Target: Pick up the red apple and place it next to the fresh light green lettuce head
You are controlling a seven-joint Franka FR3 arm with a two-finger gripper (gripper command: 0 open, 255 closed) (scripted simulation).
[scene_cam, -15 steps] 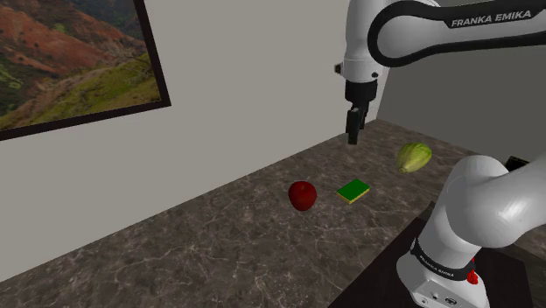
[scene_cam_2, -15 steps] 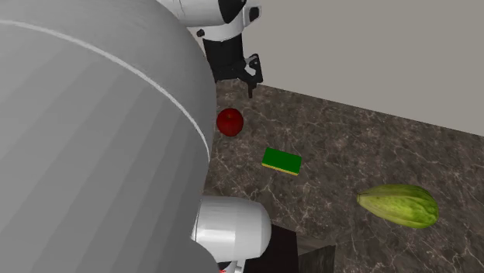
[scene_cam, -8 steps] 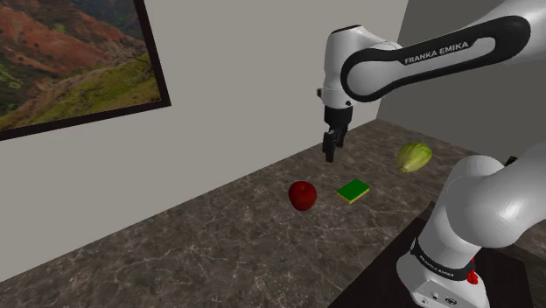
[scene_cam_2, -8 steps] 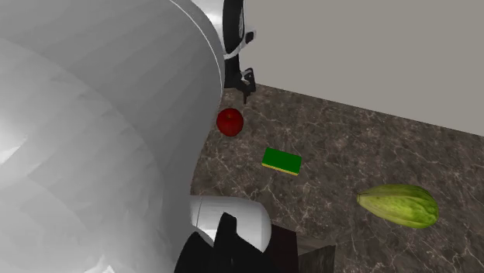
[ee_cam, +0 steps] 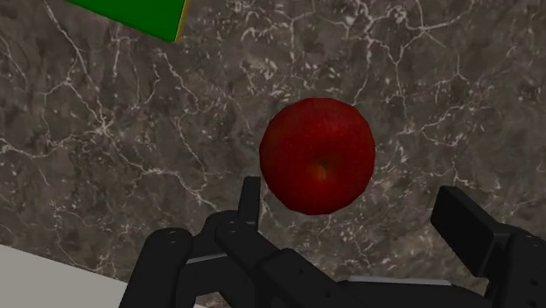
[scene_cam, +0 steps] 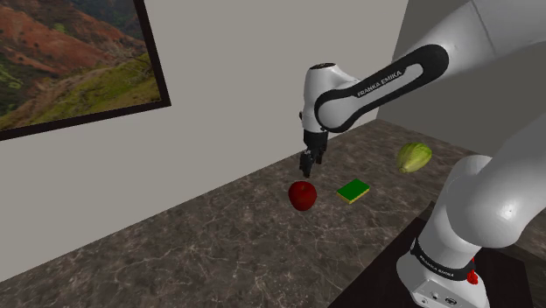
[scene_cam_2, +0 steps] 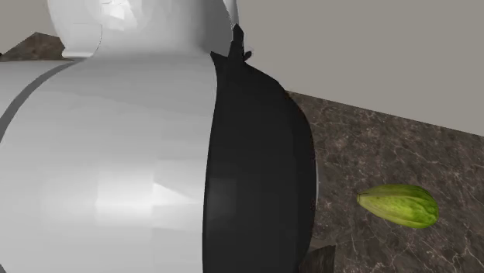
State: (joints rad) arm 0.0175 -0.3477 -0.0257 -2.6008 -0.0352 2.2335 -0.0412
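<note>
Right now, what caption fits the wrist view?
Open pincer hovering over a red apple on the marbled counter.

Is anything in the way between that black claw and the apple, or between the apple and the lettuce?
Nothing visible lies between the open gripper and the red apple below it. A flat green block lies roughly between the apple and the lettuce. It is probably low enough to lift over.

White arm [scene_cam: 385,83] arching from its base [scene_cam: 442,262] toward the shoulder view's left, forearm sloping down, wrist [scene_cam: 317,96] turned vertical; black jaws pointing downward, standing apart, clasping nothing.
</note>
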